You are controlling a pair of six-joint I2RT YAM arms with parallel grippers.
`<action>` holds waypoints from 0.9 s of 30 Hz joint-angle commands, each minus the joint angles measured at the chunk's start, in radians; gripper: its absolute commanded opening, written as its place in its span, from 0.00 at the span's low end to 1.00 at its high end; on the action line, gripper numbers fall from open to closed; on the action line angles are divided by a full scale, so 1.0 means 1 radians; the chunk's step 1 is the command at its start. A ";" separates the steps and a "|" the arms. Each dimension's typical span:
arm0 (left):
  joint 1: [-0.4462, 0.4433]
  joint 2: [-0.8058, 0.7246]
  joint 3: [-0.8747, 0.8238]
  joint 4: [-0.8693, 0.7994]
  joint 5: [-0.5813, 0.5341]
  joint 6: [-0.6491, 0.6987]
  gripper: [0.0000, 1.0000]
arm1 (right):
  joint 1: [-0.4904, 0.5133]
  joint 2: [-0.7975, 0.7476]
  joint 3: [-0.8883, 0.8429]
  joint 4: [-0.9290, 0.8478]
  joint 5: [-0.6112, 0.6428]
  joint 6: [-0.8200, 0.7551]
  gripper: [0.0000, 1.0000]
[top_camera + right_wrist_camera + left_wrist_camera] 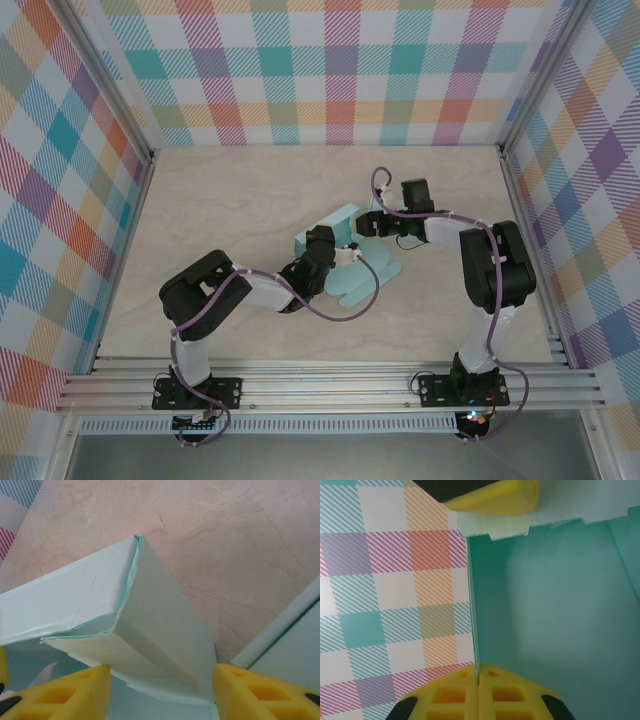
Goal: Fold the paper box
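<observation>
The left gripper (348, 256) reaches in from the left. In its wrist view the left gripper (478, 676) has its yellow fingers (450, 697) pressed together, pinching the thin edge of an upright wall of the paper box (550, 605). That mint wall rises straight ahead of the fingertips, with the plaid wall (385, 580) of the enclosure to their left.

The paper box (365, 280) lies on the counter (250, 190) between the two grippers, its flaps spread flat on the near side.

The right gripper (368, 226) meets it from the right. In its wrist view the right gripper (162, 674) is spread, one yellow finger (65, 695) on each side of a folded corner of the paper box (155, 625). That corner fills the gap between them, and the bare counter (225, 540) lies beyond.
</observation>
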 commanded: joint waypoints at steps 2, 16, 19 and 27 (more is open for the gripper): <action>-0.004 -0.008 0.014 -0.078 0.038 -0.030 0.00 | 0.030 0.013 0.036 0.030 0.006 -0.039 0.56; -0.003 -0.053 0.025 -0.187 0.101 -0.154 0.00 | 0.069 0.060 0.075 0.043 0.149 -0.043 0.45; -0.003 -0.079 0.029 -0.211 0.119 -0.205 0.00 | 0.073 0.042 0.053 0.076 0.188 -0.032 0.36; -0.003 -0.199 0.042 -0.285 0.145 -0.461 0.34 | 0.141 -0.018 -0.025 0.133 0.408 -0.081 0.10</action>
